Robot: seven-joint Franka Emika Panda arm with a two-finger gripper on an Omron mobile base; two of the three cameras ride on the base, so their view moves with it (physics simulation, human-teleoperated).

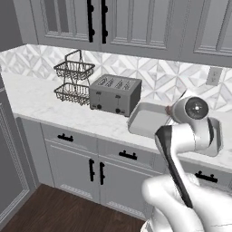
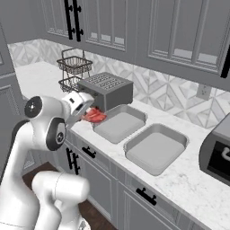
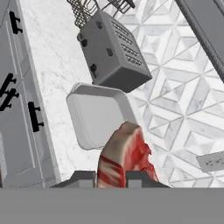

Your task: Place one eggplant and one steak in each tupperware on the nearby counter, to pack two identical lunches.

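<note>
**Steak in the grip, near tub just ahead of it**

The end effector (image 3: 111, 177) is closed on a small flat slab of red, pale-streaked steak (image 3: 124, 157), which sticks out forward from between the two dark finger tips. In the right base view the same steak (image 2: 94, 116) hangs at the near left edge of the first of two shallow light-grey rectangular tupperware tubs (image 2: 120, 125), just in front of the grey slotted toaster (image 2: 105, 90).

The relation that matters is this: from the end effector, the nearer tub lies straight ahead along the line of the fingers, with its bare floor (image 3: 98, 116) showing beyond the steak's tip. The steak's long axis points toward that tub's right-hand wall. The steak seems to be over the rim or just short of it; which of the two I cannot tell for certain. The second tub (image 2: 155, 148) sits beside the first on the white marble-look tabletop (image 2: 188, 179), farther to the right and well apart from the end effector.

Both tubs look bare inside, so in my judgement the packing is at an early stage. The next move probably needs a short reach forward and a lowering over the near tub before letting go. No eggplant can be made out.
</note>
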